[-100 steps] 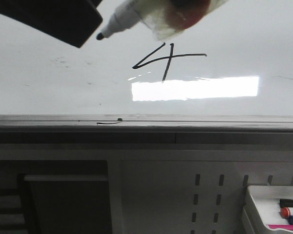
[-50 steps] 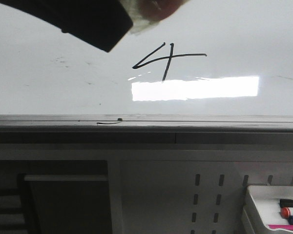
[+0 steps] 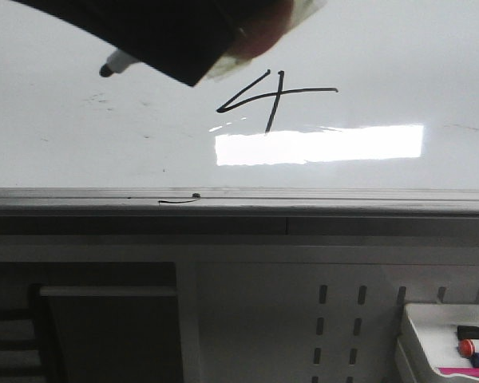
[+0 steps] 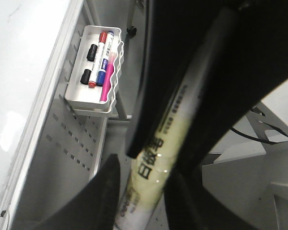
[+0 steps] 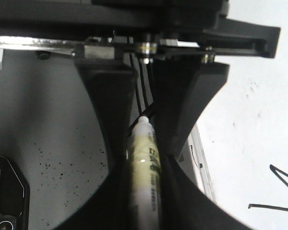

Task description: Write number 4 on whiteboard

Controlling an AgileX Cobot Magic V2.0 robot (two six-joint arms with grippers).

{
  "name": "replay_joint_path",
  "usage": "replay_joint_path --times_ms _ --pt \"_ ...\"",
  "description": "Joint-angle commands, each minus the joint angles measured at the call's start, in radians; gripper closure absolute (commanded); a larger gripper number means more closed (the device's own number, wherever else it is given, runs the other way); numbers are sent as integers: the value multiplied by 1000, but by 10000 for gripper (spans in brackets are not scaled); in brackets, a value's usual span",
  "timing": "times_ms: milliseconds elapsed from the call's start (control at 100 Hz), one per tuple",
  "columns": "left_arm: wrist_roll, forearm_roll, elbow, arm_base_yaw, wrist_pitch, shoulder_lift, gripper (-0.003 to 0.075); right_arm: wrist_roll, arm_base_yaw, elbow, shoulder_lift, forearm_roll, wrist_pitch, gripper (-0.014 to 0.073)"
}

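Right gripper clamped around marker

The right gripper is clamped on a marker, its black fingers pressing the barrel from both sides. The left gripper likewise pinches a marker between its fingers.

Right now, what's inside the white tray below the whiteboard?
The tray holds several markers: black, red and blue caps, plus a pink one along its plastic side. The front view shows only one corner; its floor beneath them is hidden.
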Motion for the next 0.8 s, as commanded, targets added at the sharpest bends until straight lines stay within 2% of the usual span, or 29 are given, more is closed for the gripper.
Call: replay_joint_path --times_ms 0,90,350,420,560,610,660,790 --pt "-2 -47 -35 2 -49 -6 654 -7 2 -36 -9 4 -81 666" --pt "0 -49 -35 2 -49 -4 742 -7 2 -36 -9 4 -81 666" --pt "0 -26 -35 2 -49 -4 741 -7 2 -36 -9 4 -83 646" --pt "0 -26 -35 2 -49 -4 741 -7 2 -36 -9 4 -87 570" --pt "0 -23 -35 2 -49 -4 741 -7 2 -36 -9 4 -98 276" --pt "0 -20 -35 2 -49 -4 741 -7 2 -36 -9 4 -103 213" --pt "0 -13 -35 2 -49 -4 741 -7 2 -36 -14 4 -111 186" --pt "0 17 -35 2 -47 -4 741 -7 2 -45 -32 4 -133 189"
